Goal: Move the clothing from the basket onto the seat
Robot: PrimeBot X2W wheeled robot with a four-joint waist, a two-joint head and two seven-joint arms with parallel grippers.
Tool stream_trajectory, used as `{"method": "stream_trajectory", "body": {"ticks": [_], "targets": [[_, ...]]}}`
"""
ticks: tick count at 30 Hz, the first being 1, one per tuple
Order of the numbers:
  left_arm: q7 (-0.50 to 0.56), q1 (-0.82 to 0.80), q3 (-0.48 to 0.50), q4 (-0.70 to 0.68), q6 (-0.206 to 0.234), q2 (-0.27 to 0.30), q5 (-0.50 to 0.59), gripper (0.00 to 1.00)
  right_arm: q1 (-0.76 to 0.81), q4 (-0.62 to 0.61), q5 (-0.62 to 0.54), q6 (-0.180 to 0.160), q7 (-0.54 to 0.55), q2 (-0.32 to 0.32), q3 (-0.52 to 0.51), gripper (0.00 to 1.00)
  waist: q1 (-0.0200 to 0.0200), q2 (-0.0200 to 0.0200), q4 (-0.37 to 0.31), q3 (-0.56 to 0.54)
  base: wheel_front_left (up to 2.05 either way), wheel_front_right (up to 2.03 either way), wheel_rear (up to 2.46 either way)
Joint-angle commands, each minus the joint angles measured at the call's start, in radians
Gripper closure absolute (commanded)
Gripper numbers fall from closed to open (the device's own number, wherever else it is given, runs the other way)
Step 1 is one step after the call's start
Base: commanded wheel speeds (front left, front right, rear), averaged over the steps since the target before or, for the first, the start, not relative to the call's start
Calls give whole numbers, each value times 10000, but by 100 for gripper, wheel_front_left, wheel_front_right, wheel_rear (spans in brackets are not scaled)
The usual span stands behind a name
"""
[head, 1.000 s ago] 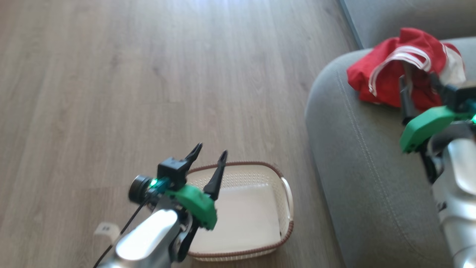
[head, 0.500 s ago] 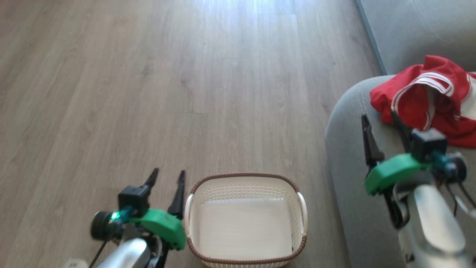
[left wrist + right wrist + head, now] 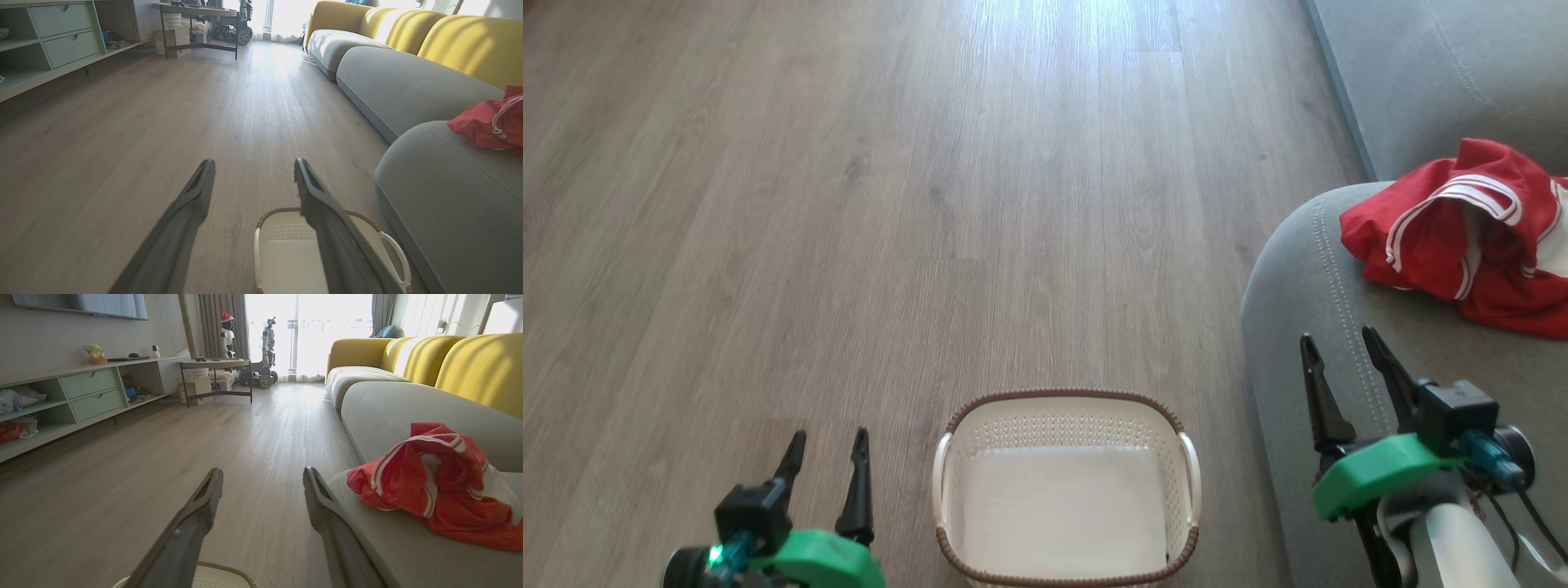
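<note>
Jaws apart; basket (image 3: 1066, 394) handles (image 3: 941, 478) left-right

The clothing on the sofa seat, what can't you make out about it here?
Head view: the clothing runs past the right edge; its far side is cut off.
Left wrist view: just a corner, cut by the right edge.
Right wrist view: bunched folds hide the garment count and any emblem.
</note>
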Motion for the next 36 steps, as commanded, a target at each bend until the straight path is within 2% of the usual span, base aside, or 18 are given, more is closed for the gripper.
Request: {"method": "stream_trajectory", "body": {"ticks": [1, 8, 19, 36], "targets": [[-95, -187, 535, -429, 83, 329, 100, 0, -181, -483, 128, -4, 71, 25, 247, 0, 1, -1, -21, -17, 0, 0, 0], [-95, 715, 1086, -1097, 161, 405, 344, 0, 463, -1033, 369, -4, 184, 26, 61, 0, 1, -1, -63, -75, 0, 0, 0], [-95, 1186, 1455, -1341, 125, 400, 604, 0, 1303, -1352, 746, -4, 166, 27, -68, 0, 1, -1, -99, -95, 0, 0, 0], [-95, 1555, 1813, -1217, 10, 263, 813, 0, 1460, -1339, 712, -4, 116, 27, -68, 0, 1, -1, -242, -178, 0, 0, 0]]}}
